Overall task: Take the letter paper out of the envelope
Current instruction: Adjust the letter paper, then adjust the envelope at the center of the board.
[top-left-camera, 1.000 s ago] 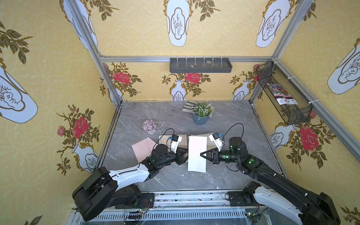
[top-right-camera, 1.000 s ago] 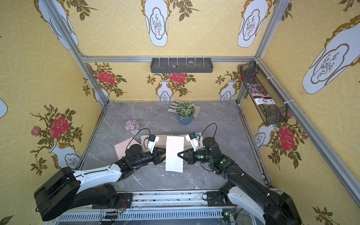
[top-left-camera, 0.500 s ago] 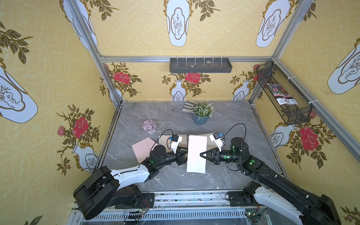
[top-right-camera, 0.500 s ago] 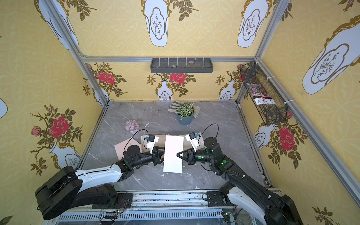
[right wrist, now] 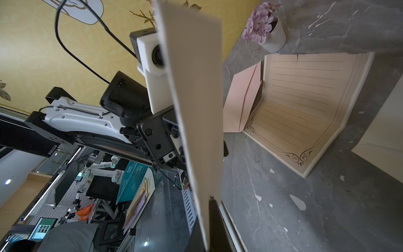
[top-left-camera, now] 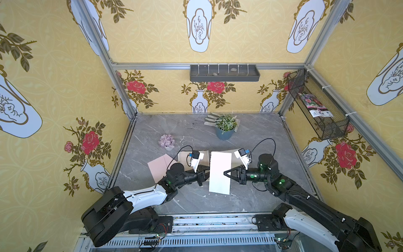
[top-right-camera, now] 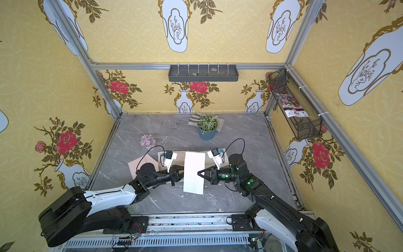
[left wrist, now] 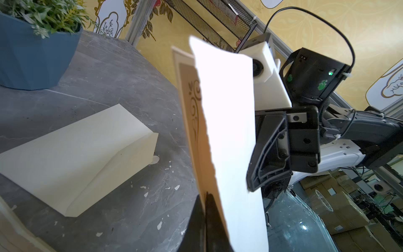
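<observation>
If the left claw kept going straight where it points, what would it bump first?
The left claw pinches the letter paper; pushing on, it would probably meet the right claw just beyond.

Two matching arms: left arm [top-left-camera: 141, 196], right arm [top-left-camera: 305, 220], black joints, white shell on lower link, bulky black base housings. Green lights glowing on both, brighter on right arm. Up front, left gripper [top-left-camera: 206, 174] and right gripper [top-left-camera: 225, 173]: black, tapered, ribbed fingers, round screws [left wrist: 295, 117] in boxy black body. White camera mount [top-left-camera: 242, 155] over each, blue plug on top, black cable [top-left-camera: 265, 140] looping back. Braided sleeve [right wrist: 117, 109] at wrist, white zip tie [left wrist: 346, 75] on cable
</observation>
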Action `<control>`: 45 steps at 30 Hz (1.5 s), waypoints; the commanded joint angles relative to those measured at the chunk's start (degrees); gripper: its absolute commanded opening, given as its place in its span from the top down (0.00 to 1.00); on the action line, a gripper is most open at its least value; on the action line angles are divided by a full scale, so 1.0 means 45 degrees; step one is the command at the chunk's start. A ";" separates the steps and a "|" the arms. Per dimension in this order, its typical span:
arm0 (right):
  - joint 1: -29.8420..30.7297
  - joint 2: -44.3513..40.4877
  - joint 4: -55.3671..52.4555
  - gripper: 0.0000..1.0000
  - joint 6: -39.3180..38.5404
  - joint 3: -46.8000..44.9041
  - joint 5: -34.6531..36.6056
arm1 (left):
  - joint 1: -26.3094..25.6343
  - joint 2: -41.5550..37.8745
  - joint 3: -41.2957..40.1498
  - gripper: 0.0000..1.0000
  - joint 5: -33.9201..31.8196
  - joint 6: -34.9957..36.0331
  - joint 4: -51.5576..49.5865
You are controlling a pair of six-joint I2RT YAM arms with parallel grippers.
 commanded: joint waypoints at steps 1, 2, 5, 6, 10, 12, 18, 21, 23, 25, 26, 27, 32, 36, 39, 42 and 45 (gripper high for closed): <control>-0.0038 0.0017 0.0535 1.00 0.0037 -0.0079 0.0004 | 0.0002 -0.0075 -0.0129 1.00 0.0098 0.0045 0.0503; -0.0050 0.0041 0.0553 1.00 0.0030 -0.0106 0.0017 | 0.0002 -0.0085 -0.0173 1.00 0.0051 0.0071 0.0497; -0.0090 0.0175 0.0594 1.00 0.0004 -0.0146 0.0023 | 0.0001 -0.0123 -0.0250 1.00 -0.0010 0.0122 0.0497; -0.0082 0.0237 0.0594 1.00 0.0000 -0.0130 0.0033 | 0.0002 -0.0135 -0.0269 1.00 0.0001 0.0121 0.0499; -0.0132 0.0445 0.0557 1.00 -0.0054 -0.0182 0.0058 | 0.0002 -0.0255 -0.0421 1.00 -0.0628 -0.0074 0.0237; -0.0163 0.0478 0.0542 1.00 -0.0058 -0.0189 0.0106 | 0.0002 -0.0375 -0.0416 1.00 -0.0961 -0.0027 -0.0223; -0.0259 0.0628 0.0281 0.56 -0.0131 -0.0219 0.0266 | 0.0002 -0.0665 -0.0399 1.00 -0.1303 0.0103 -0.1098; -0.0356 0.0651 -0.0027 0.45 -0.0229 -0.0175 0.0391 | 0.0002 -0.1060 -0.0313 1.00 -0.1952 0.0161 -0.2185; -0.0395 0.0579 -0.0459 0.40 -0.0333 -0.0101 0.0759 | 0.0002 -0.1446 -0.0191 1.00 -0.2613 0.0216 -0.3338; -0.0405 0.0463 -0.1245 0.38 -0.0527 0.0080 0.1377 | 0.0002 -0.1881 0.0063 1.00 -0.3566 0.0229 -0.5003; -0.0394 0.0394 -0.1722 0.37 -0.0612 0.0204 0.1788 | 0.0002 -0.2100 0.0235 1.00 -0.4122 0.0218 -0.6033; -0.0388 0.0340 -0.2239 0.36 -0.0722 0.0335 0.2383 | 0.0002 -0.2290 0.0482 1.00 -0.4605 0.0197 -0.7081; -0.0122 0.0749 -0.3391 0.36 -0.0845 0.0623 0.3835 | -0.0142 -0.2679 0.1658 1.00 -0.5919 0.0225 -1.0855; 0.0295 0.1758 -0.2453 0.38 -0.0746 0.0483 0.3602 | -0.0339 -0.2988 0.1659 1.00 -0.6188 0.0143 -1.1261; 0.0555 0.2142 -0.3411 0.38 -0.1144 0.0934 0.5007 | -0.0389 -0.3256 0.1607 1.00 -0.6327 0.0140 -1.1611; 0.1887 0.2328 -0.5655 0.38 -0.1779 0.2072 0.8343 | -0.0389 -0.3705 0.1375 1.00 -0.6357 0.0059 -1.1667; 0.3623 0.2624 -0.7321 0.37 -0.1861 0.3111 1.1527 | -0.0389 -0.4186 0.1228 1.00 -0.6457 -0.0008 -1.1823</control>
